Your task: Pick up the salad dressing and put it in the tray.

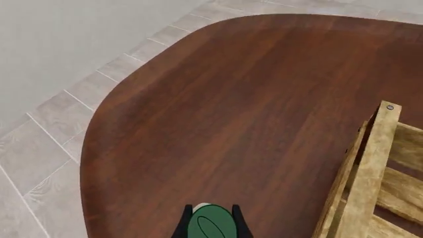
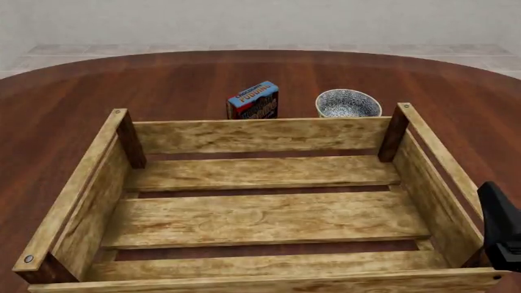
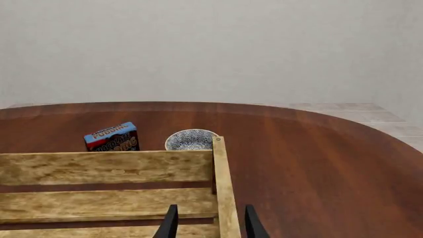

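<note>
In the left wrist view, my left gripper [image 1: 212, 209] is shut on the salad dressing [image 1: 211, 226]. Only its dark green cap and a sliver of white show between the black fingers. It hangs above the bare table, beside the outside of the tray's corner post [image 1: 374, 163]. The tray [image 2: 252, 134] is a large tan slatted crate filling the near table, with nothing in it. My right gripper [image 3: 211, 208] is open, with one finger on each side of the tray's right wall [image 3: 223, 198]. Its dark body [image 2: 498, 227] shows at the front view's right edge. The left gripper is out of the front view.
A blue-and-red pudding box [image 2: 253, 101] and a small patterned white bowl [image 2: 348, 103] stand just behind the tray's far wall. They also show in the right wrist view, the box [image 3: 112, 137] and the bowl [image 3: 190, 140]. The round table's edge [image 1: 89, 148] curves near the left gripper, above a tiled floor.
</note>
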You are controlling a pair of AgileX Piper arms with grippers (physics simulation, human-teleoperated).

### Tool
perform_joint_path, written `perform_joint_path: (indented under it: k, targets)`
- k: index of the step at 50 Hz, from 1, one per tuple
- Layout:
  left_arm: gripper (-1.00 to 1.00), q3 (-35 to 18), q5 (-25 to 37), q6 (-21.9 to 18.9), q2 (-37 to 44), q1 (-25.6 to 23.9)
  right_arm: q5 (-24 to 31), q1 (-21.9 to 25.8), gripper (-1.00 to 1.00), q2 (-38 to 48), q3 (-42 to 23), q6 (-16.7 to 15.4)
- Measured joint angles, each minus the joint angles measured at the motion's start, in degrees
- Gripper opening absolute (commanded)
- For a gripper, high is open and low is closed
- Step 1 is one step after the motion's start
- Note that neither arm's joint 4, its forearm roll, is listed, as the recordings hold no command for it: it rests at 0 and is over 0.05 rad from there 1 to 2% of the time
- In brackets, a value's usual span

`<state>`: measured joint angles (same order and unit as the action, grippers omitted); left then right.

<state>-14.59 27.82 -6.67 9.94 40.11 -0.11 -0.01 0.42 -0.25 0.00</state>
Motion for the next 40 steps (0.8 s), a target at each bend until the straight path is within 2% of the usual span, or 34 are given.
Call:
perform_joint_path:
  k: [18,40]
  targets:
    - [-1.0,-7.8,2.9,-2.0,-1.0,-5.0,0.0,0.0,1.0,0.0,0.0,0.0]
    - [-1.0,-19.2,1.5,-4.8,5.2,-14.6,0.0,0.0,1.0,0.0,0.0,0.0]
